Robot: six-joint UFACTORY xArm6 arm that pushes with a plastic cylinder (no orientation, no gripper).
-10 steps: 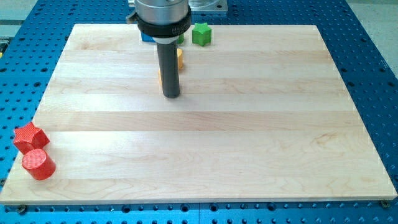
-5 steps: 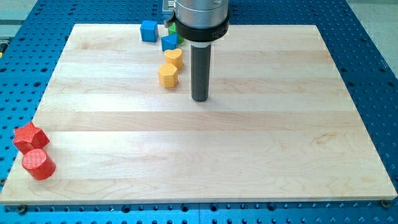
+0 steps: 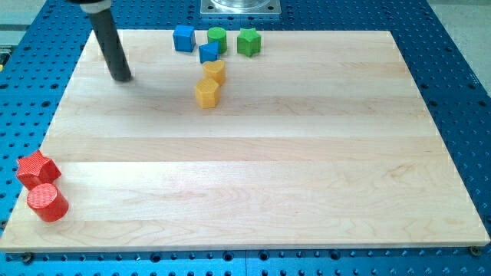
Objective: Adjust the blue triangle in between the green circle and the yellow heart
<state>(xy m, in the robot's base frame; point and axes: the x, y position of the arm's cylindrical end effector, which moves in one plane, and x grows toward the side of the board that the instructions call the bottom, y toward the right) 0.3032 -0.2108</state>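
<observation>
The blue triangle [image 3: 208, 52] lies near the view's top, just below and left of the green circle [image 3: 217, 37] and just above the yellow heart [image 3: 214, 71]. It appears to touch both. My tip [image 3: 121, 77] rests on the board at the upper left, well to the left of these blocks and apart from all of them.
A blue cube [image 3: 183, 37] sits left of the green circle and a green star [image 3: 248, 41] to its right. A yellow hexagon [image 3: 206, 93] lies below the heart. A red star [image 3: 37, 169] and red cylinder [image 3: 47, 202] sit at the board's lower left edge.
The rod first moved right, uncovering the top blocks, then swung far left to the upper left of the board. The blocks have not visibly moved.
</observation>
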